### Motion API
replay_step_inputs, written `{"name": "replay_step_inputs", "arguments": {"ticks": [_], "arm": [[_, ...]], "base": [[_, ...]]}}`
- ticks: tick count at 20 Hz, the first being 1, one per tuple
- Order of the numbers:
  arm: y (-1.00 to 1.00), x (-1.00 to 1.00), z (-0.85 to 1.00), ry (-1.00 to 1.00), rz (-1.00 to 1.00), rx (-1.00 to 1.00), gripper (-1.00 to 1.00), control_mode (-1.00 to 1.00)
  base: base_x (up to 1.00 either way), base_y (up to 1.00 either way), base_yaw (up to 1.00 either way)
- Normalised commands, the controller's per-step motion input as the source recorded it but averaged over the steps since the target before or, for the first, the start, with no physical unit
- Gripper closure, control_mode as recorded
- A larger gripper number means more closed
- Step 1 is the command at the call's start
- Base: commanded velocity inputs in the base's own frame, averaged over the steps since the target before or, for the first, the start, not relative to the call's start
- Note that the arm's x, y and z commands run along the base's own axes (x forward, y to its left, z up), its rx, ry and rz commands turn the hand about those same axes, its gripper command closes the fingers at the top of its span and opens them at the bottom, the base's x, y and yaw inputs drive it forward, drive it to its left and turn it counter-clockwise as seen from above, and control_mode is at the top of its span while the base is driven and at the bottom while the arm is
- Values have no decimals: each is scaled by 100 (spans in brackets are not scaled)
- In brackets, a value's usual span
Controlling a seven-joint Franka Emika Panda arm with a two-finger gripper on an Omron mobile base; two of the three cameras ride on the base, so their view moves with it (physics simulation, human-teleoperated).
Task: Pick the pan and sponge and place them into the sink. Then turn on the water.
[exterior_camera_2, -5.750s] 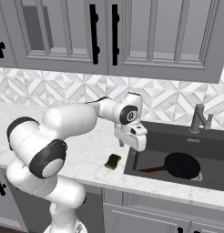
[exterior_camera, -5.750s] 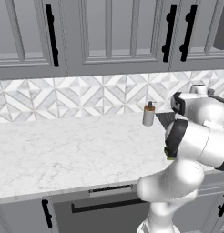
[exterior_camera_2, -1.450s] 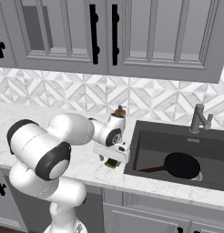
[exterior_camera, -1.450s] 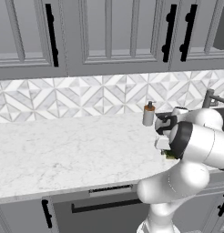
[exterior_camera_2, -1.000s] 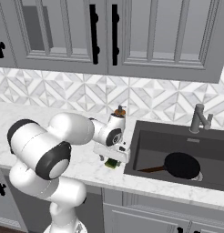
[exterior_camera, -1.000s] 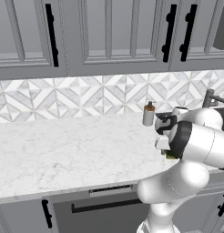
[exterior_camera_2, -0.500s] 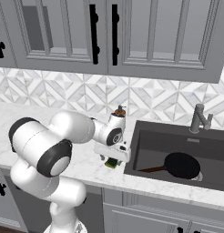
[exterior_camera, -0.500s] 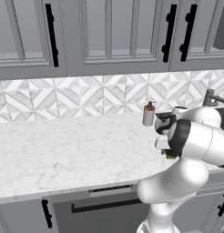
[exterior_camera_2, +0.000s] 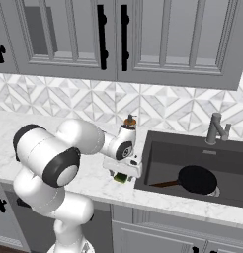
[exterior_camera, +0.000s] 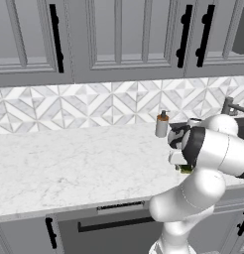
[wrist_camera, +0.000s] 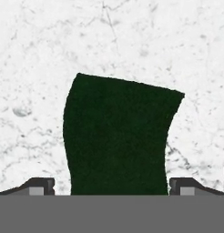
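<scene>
White marble counter runs across your scene under grey wall cabinets and a tiled backsplash of pale triangles. To the right in the right base view, you see the sink, a dark grey basin set into the counter, with a grey faucet at its back edge. You have the pan already lying inside the sink, its thin brown handle pointing left toward the arm. Your arm bends low over the counter just left of the sink, hand pointing straight down. A small bottle with a dark cap stands upright by the backsplash, just behind the hand.

Your gripper is spread wide, 1 fingertip on each side of the sponge. In the hand view the sponge lies flat on the marble, dark green face up, between the 2 tips but not squeezed by them. From the right base view you see its yellow edge peeking out beneath the hand.
</scene>
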Motion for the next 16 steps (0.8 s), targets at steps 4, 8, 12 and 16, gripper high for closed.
{"name": "replay_step_inputs", "arguments": {"ticks": [4, 8, 12, 16], "arm": [[0, 6, -13, 0, 1, 0, -100, -100], [0, 6, -3, 0, 1, 0, 100, -100], [0, 0, 0, 0, 1, 0, 100, -100], [-1, 0, 6, 0, 0, 0, 100, -100]], "base": [[0, 0, 0], [0, 0, 0], [0, 0, 0], [0, 0, 0]]}}
